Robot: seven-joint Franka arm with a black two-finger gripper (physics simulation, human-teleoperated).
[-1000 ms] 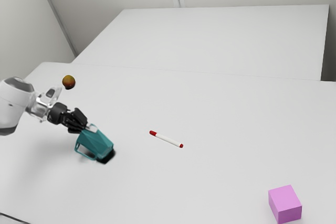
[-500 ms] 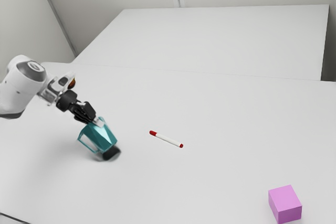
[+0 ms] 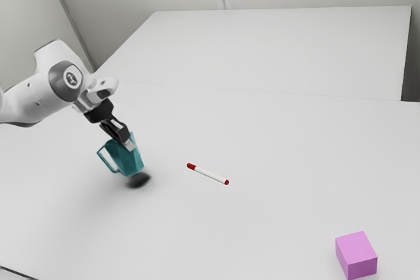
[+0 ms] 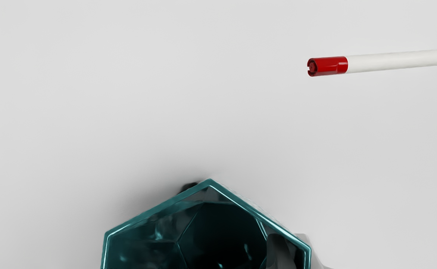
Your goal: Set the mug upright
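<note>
Gripper clamped on the mug, and in the exterior view that mug has swung from a slant to nearly upright, up off the table! Wrist view: one finger inside its wall, the other outside; levelling and lowering look left.

Mug v glossy, glass-like; marker smooth plastic w/ shiny cap; tabletop smooth & matt; cube matt.
</note>
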